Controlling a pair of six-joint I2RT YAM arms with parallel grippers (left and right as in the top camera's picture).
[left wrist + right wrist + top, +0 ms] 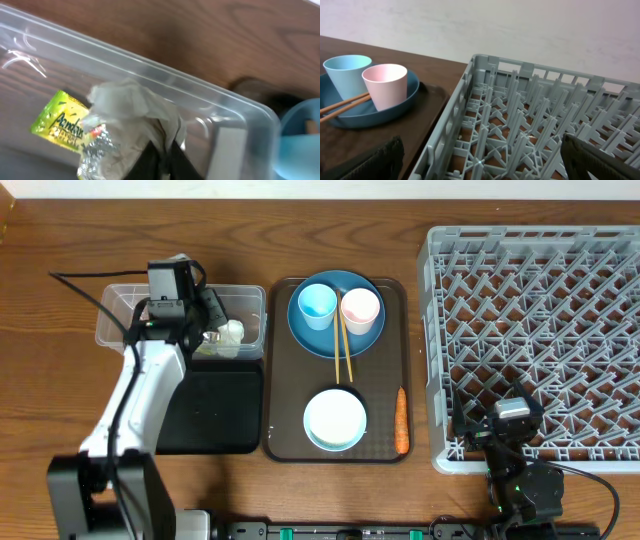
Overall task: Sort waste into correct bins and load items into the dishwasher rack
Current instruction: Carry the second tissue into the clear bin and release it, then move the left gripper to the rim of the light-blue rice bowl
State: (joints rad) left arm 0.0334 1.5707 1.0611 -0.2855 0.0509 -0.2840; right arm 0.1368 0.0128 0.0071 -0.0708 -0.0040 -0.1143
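**A:** Napkin (pixel 131 112): where does it lie from the left gripper (pixel 165 152)?
**B:** Right at the fingertips, just ahead of them, down inside the clear tub (pixel 235 107) at the table's left. The yellow-green wrapper (pixel 60 120) lies just beside it
**A:** And those jaws?
**B:** Narrow, pressed close against the paper. I cannot tell whether they pinch it or only touch it
**A:** Is it inside the walls?
**B:** Yes, clear of the rim, so I judge a release would leave it in the tub. It's crumpled and off-white, in soft folds with no real long axis
**A:** Further right?
**B:** The carrot (pixel 401 420) lies lengthwise toward the robot at the right edge of the brown tray (pixel 285 380). It is nearer the right gripper (pixel 485 159), whose jaws stand wide at the rack (pixel 432 340)
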